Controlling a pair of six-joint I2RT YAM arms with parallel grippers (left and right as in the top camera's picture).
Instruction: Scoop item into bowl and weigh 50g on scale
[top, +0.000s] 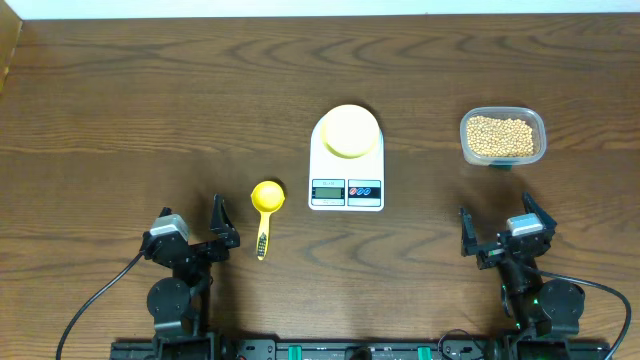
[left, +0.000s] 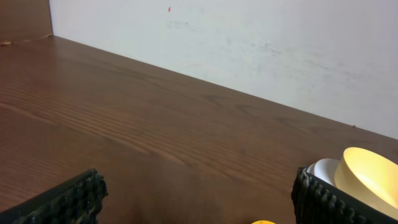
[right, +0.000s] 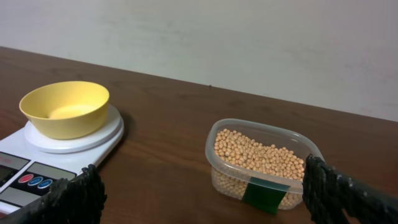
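Overhead view of a dark wooden table (top: 120, 100) with a flat white scale (top: 346, 170) near the middle. A small pale yellow bowl (top: 350, 131) sits on the scale's round platform and looks empty. The scale's display is too small to read.

To the right of the scale, well apart from it, a clear plastic tub (top: 467, 150) holds the tan beans (top: 500, 137). To the left of the scale, near its front corner, a yellow scoop (top: 266, 205) lies flat, its handle pointing towards the robot.

In front of the scale and off to either side, both arms wait. The left gripper (left: 199, 202) and the right gripper (right: 202, 196) stand with jaws spread wide, holding nothing.

Nothing has been scooped yet. The risks, as a judgement:
- The thin handle lies flat on the wood, so a grasp could slip or skid the scoop away.
- The light tub may slide when the scoop digs in.
- Round beans roll off easily and could scatter.
- Any nudge to the bowl or scale would spoil the reading.
- A full scoop could overshoot the target weight.
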